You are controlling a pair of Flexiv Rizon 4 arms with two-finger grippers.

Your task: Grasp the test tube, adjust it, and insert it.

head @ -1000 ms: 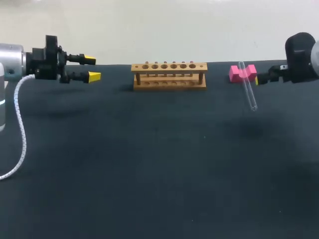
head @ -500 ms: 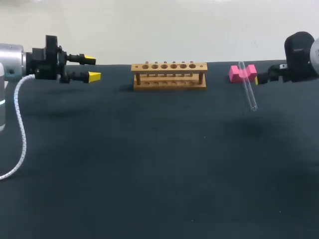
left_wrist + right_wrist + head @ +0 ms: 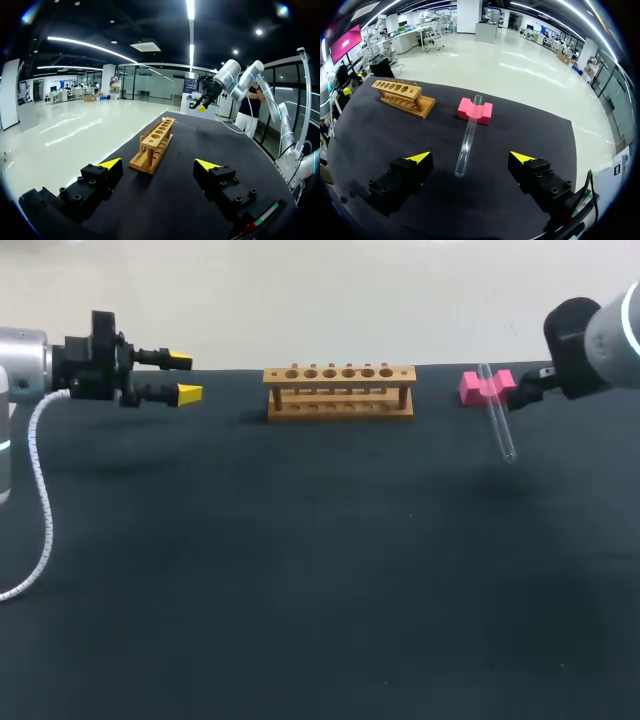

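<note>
Right hand (image 3: 471,158): fingers spread wide, gripping nothing. In its wrist view the test tube (image 3: 468,135) runs lengthwise down the gap between the two yellow tips, clear of both, with the near end about level with them. The tube's far end rests in the notch of a pink block (image 3: 486,113), and the rest slopes down onto the dark surface (image 3: 300,560), pointing away from the block toward the hand. In the head view the right arm comes in from the right edge, with the hand just beside the pink block and the tube's raised end; can't tell from there how high it sits. The wooden rack (image 3: 340,392), with six holes along its top bar, stands upright at the back middle of the surface, left of the block and apart from it. Left hand (image 3: 159,163): also spread wide and holding nothing, hovering over the far left of the surface, well apart from the rack. Its wrist view looks along the rack end-on, with the right arm beyond the rack's far end.
</note>
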